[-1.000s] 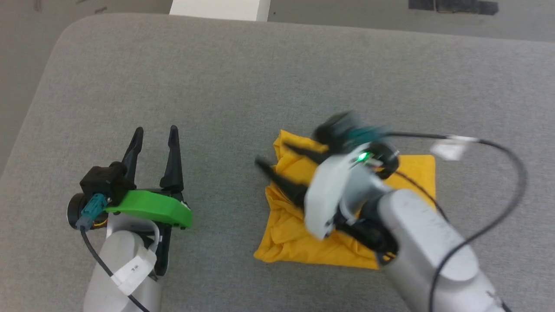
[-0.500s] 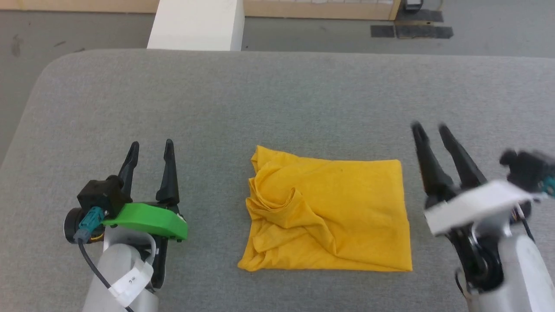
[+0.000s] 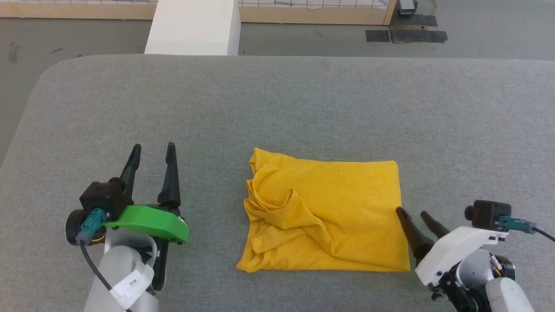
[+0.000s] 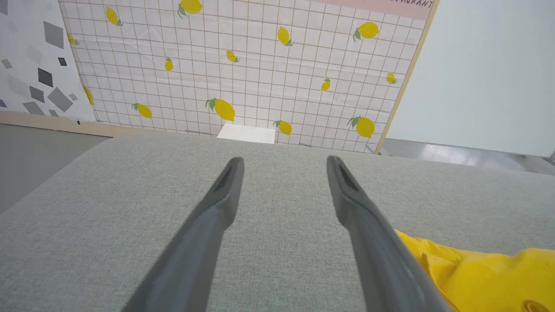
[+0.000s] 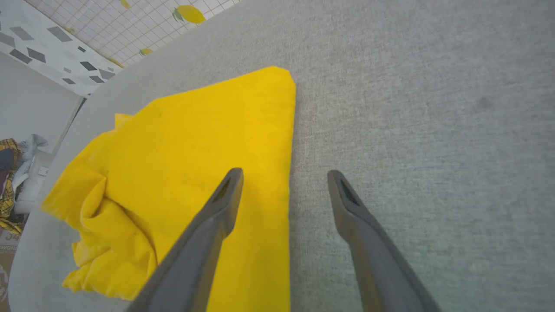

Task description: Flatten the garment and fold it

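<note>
I see a grey fabric-covered tabletop (image 3: 303,108) with rounded corners. Beyond its far edge a white block (image 3: 193,26) stands on the grey floor (image 3: 86,34), and black mats (image 3: 405,35) lie farther right. Behind it is a lemon-print grid wall panel (image 4: 260,65), and beside that a panel with grey chips (image 4: 26,65).

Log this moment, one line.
mustard-yellow cotton T-shirt: folded, bunched left side | left gripper: jaws open, empty | right gripper: jaws open, empty, at shirt's right edge
</note>
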Tool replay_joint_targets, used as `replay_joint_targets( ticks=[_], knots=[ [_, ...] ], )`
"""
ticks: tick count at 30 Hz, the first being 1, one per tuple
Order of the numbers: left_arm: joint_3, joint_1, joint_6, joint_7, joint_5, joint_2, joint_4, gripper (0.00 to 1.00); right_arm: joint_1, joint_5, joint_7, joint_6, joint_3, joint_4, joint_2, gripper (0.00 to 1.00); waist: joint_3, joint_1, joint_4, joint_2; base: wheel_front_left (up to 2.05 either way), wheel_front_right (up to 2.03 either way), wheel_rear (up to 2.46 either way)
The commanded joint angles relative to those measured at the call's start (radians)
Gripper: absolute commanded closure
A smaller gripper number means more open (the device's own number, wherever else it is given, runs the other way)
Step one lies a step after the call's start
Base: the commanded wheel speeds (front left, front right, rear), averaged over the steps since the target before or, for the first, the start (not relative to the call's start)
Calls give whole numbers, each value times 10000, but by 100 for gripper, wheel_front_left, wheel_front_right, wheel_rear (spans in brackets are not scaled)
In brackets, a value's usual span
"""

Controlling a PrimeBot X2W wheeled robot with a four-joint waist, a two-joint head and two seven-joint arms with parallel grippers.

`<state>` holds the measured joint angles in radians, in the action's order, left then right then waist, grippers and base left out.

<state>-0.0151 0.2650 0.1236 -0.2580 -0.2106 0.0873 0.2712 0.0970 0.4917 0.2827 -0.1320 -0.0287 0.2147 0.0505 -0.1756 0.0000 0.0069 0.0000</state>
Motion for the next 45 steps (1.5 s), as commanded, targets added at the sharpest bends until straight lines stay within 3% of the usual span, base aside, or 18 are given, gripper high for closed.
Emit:
replay_joint_targets(
  ticks=[1, 12, 14, 15, 16, 23, 24, 27, 32, 37, 45],
  knots=[
    [29, -107, 70, -38, 17, 56, -3, 0, 12, -19, 153, 13, 54, 108, -3, 0, -33, 0, 31, 0, 0, 0, 0],
    [129, -15, 70, -38, -17, 42, 50, 0, 753, -139, 1359, 13, 675, 1285, -3, 2, -190, 0, 234, 0, 0, 0, 0],
    [138, -15, 70, -38, -32, 56, 72, 0, 846, -185, 1546, 13, 846, 1355, -3, 71, -188, 0, 258, 0, 0, 0, 0],
    [142, -14, 70, -38, -43, 65, 82, 0, 878, -220, 1571, 13, 901, 1341, -3, 96, -186, 0, 264, 0, 0, 0, 0],
    [145, -16, 70, -38, -52, 74, 93, 0, 906, -302, 1589, 13, 953, 1313, -3, 100, -177, 0, 267, 0, 0, 0, 0],
    [-98, -103, 51, -38, -5, 118, -73, 0, 1297, -2045, 1733, 13, 1221, 374, -3, 100, -279, 0, -122, 0, 0, 0, 0],
    [-133, -131, 52, -38, 67, 149, -199, 0, 1661, -3338, 2100, 13, 1593, -314, 39, 100, -397, 0, -501, 0, 0, 0, 0],
    [-182, -95, 51, -38, 98, 176, -297, 0, 2088, -4083, 2521, 13, 2335, -892, 630, 100, -551, 0, -977, 0, 0, 0, 0],
    [-212, 93, 49, -38, 196, 308, -489, 0, 3248, -4372, 3086, 13, 3304, -1631, 2295, 100, -960, 0, -2080, 0, 0, 0, 0],
    [-127, 415, 49, -38, 341, 586, -786, 0, 4380, -4362, 2949, 13, 3390, -1713, 3515, 100, -1597, 0, -3210, 0, 0, 0, 0],
    [221, 948, 55, 356, 583, 1091, -1326, 0, 5471, -4698, 2017, 13, 2703, -471, 4211, 100, -2590, 0, -4414, 0, 0, 0, 0]
  ],
)
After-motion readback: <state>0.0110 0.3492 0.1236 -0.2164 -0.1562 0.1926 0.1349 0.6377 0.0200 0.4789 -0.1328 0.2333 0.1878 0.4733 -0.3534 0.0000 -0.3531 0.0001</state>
